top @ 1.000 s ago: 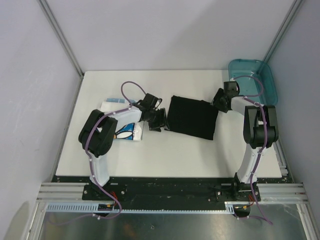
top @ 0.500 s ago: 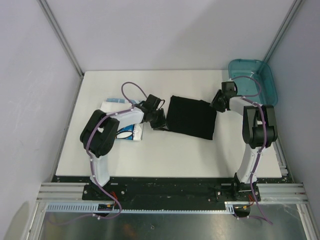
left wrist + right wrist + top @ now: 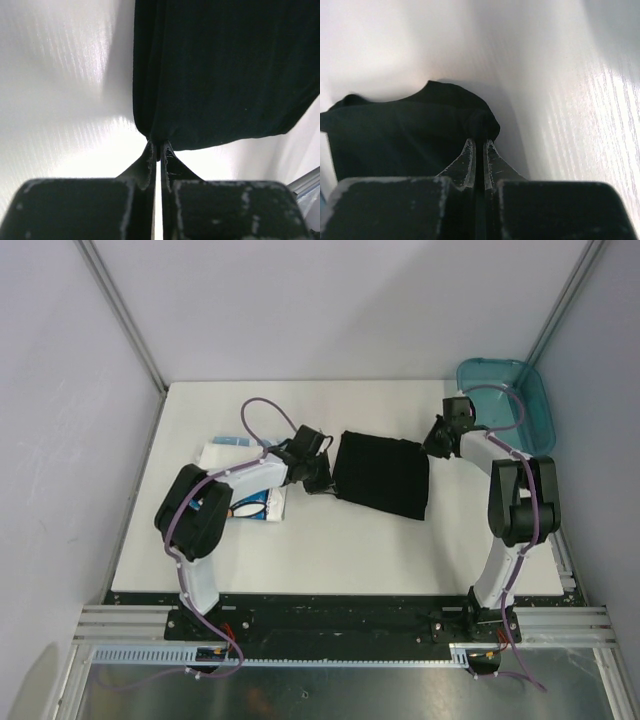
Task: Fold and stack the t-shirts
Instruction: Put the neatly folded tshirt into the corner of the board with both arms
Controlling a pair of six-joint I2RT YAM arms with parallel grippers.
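Teal translucent bin stands at the far right corner of the white surface; its contents cannot be made out. The folded black t-shirt lies mid-surface, with the left hand pinched together on its left corner and the right hand pinched together on its far right corner. The white printed t-shirt lies at the left, partly under the left arm, and plain grey walls enclose the surface.
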